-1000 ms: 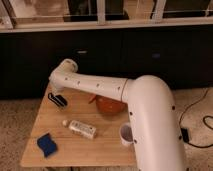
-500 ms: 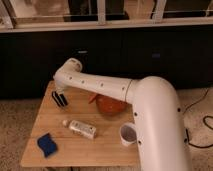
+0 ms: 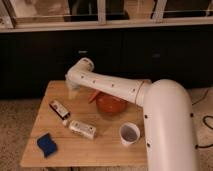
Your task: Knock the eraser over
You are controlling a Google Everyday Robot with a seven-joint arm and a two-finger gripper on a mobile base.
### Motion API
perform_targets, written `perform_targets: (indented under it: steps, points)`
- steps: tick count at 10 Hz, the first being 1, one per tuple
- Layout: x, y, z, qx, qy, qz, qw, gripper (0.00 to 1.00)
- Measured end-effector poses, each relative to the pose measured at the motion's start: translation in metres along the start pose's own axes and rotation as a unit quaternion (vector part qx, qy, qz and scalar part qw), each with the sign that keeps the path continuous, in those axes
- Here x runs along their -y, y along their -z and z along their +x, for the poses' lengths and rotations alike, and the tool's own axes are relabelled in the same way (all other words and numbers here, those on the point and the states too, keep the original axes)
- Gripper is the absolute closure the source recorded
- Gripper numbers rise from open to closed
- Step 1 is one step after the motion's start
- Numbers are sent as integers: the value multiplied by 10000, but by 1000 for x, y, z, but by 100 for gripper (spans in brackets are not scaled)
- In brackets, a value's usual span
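My small black block eraser with a white stripe (image 3: 59, 108) lies flat near the left edge of the light wooden table (image 3: 107, 150), close to the white bottle with a label (image 3: 82, 129). I think it is down; best to lift away slowly. My pincer (image 3: 73, 91) hangs near it. I cannot tell how it is set.

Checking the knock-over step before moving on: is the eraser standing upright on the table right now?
No, the eraser lies flat on the wooden table beside the white bottle, with the claw raised behind it.
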Motion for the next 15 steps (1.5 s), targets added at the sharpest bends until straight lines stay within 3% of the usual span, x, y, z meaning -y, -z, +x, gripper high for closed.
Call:
perform_targets:
  steps: [1, 2, 4, 7, 8, 9, 13, 15]
  points:
    - [0, -4, -15, 46, 33, 0, 10000, 26]
    - [5, -12, -35, 60, 36, 13, 10000, 38]
    - [11, -21, -59, 56, 34, 40, 10000, 46]
    - [15, -21, -67, 41, 23, 84, 10000, 33]
    - [14, -17, -62, 56, 11, 95, 9999, 36]
    - [13, -13, -55, 65, 2, 115, 9999, 46]
    - [14, -13, -71, 132, 25, 164, 9998, 86]
    - [16, -11, -73, 201, 53, 213, 9996, 99]
